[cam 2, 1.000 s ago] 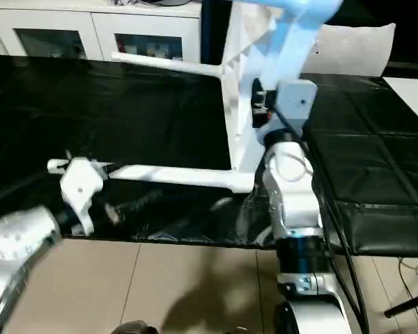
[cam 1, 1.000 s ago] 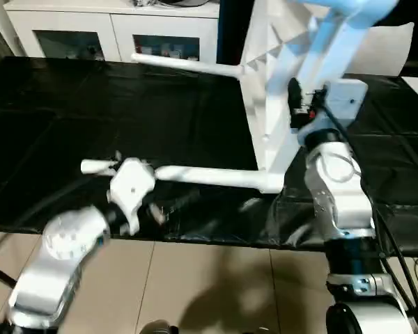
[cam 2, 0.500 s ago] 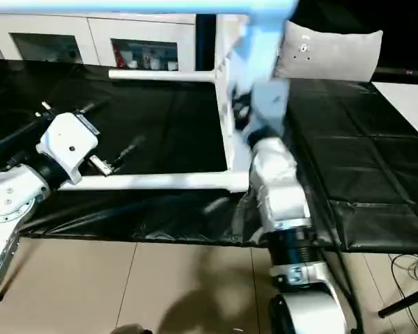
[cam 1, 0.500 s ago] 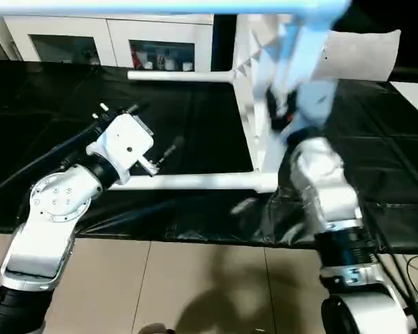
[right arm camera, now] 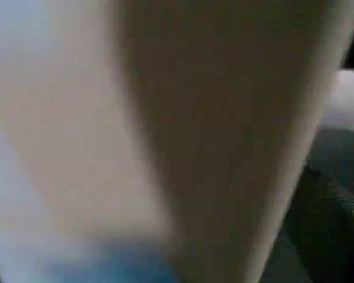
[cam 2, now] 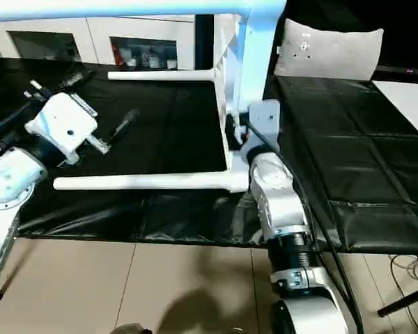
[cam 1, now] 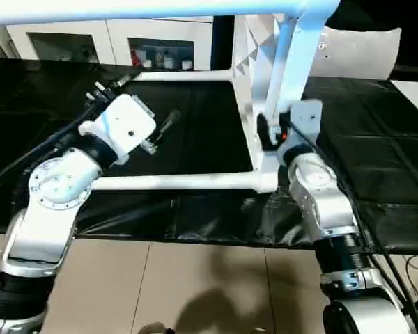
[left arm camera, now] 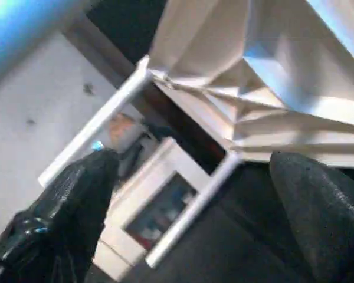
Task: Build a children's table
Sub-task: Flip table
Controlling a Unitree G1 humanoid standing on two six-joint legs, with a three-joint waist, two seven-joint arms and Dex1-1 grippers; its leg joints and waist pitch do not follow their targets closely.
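White plastic table (cam 1: pixel 254 104) on edge on desk (cam 1: pixel 195 118), right hand (cam 1: pixel 268 132) against it, grip unclear; left hand (cam 1: pixel 160 129) apart, empty, above near leg (cam 1: pixel 174 183).

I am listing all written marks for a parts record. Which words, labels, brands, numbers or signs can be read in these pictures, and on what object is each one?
No text can be read in any view.
Grey cushion: small dark marks near its upper left corner, too small to read.
Items behind the white cabinet's glass doors: possible labels, too blurred to read.
Children's table: no printing visible.
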